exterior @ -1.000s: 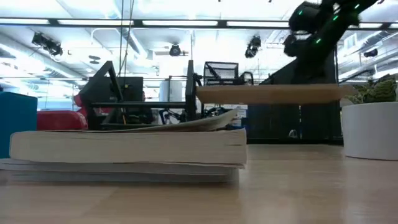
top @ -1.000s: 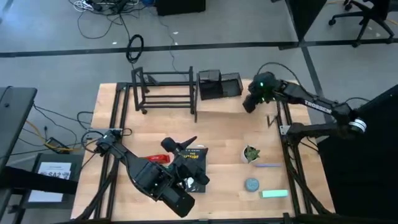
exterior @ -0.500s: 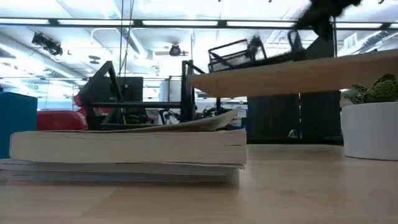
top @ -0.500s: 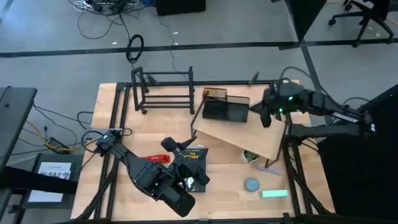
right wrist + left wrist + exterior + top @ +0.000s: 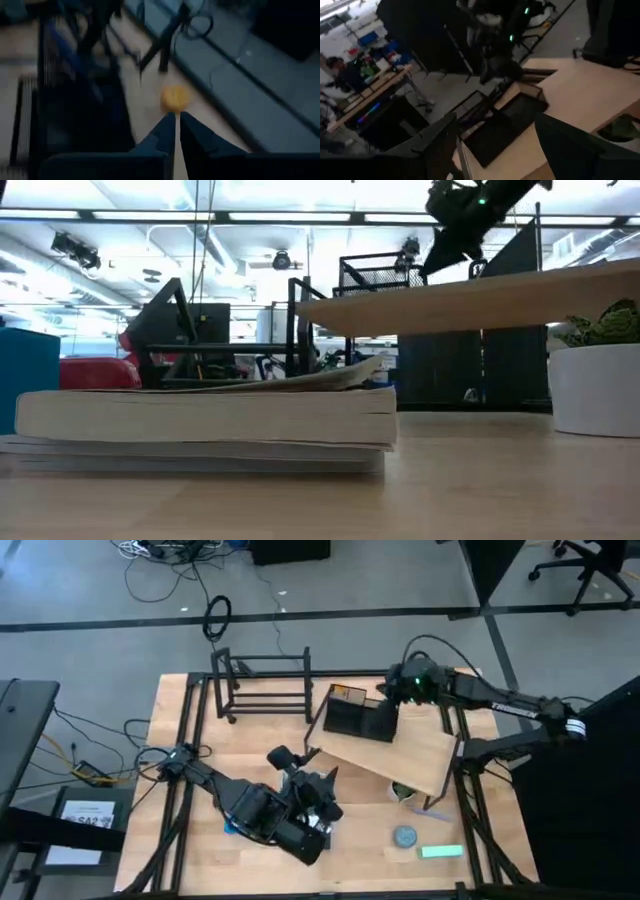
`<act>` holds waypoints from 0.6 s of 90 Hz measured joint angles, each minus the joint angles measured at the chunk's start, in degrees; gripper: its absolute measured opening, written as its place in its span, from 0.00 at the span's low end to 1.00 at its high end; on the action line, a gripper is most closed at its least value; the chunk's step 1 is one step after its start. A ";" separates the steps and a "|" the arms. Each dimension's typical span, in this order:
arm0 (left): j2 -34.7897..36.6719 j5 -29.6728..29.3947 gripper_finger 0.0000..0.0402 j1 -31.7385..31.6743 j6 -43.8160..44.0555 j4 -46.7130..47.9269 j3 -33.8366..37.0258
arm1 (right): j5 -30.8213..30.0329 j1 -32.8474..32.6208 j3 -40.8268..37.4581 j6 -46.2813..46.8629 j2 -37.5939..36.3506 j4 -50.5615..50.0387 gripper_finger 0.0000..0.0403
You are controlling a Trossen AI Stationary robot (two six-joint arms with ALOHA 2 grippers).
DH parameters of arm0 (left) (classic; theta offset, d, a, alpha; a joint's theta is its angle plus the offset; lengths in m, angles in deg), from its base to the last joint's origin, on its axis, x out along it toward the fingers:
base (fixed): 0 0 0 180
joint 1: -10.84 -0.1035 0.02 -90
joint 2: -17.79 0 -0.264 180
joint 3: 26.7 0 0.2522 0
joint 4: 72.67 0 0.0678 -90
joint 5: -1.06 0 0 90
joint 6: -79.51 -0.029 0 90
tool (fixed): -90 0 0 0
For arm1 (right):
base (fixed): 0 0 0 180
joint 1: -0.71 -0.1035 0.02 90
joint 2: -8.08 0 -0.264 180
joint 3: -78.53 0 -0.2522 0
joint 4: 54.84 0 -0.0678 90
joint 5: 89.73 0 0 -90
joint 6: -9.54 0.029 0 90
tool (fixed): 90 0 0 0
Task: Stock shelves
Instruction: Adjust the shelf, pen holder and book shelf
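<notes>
The light wooden plank shelf [image 5: 410, 755] [image 5: 480, 295] lies askew at the right, its right end higher, with the black mesh organizer [image 5: 358, 720] [image 5: 375, 265] on it. Its near right corner lies over the small plant pot [image 5: 403, 791]. The black tube rack [image 5: 262, 685] stands at the far edge. My right gripper [image 5: 392, 692] [image 5: 176, 131] is shut, above the plank beside the organizer's far right corner. My left gripper [image 5: 318, 785] [image 5: 500, 155] is open and empty, above the book [image 5: 200, 420], pointing toward the plank. My right gripper stands with shut fingers [image 5: 165, 135] close to the organizer's far right corner [image 5: 385, 705], slanting down from the far right. I cannot tell whether it touches the organizer or the plank.
A round grey-blue thing [image 5: 404, 837] and a flat teal piece [image 5: 441, 852] lie near the front right. The plant pot [image 5: 600, 380] stands under the plank's raised end. Bare table shows at the left [image 5: 190, 730].
The plank stood level at the far right. Its right end has risen and swung toward the near edge, and it now lies aslant over the plant pot, the organizer shifted with it. My right gripper went right, then back left to the organizer. My left arm has shifted right over the book.
</notes>
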 joint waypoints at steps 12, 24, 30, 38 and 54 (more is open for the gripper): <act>0.77 7.53 0.60 -1.73 16.70 12.36 0.04 | 5.17 3.42 1.85 -2.79 2.07 2.32 0.00; 2.15 16.66 0.57 -5.06 17.34 11.00 2.91 | 11.04 6.72 3.51 -4.31 7.45 3.50 0.00; 1.95 19.92 0.56 -6.62 17.84 12.03 4.63 | 18.31 7.85 3.78 -5.21 11.09 2.81 0.00; 1.73 22.43 0.54 -7.80 17.42 11.45 6.79 | 30.75 8.79 4.86 -7.30 13.67 2.41 0.00; 1.93 24.28 0.53 -8.09 18.73 11.91 10.53 | 28.15 9.52 5.13 -7.86 11.51 1.06 0.00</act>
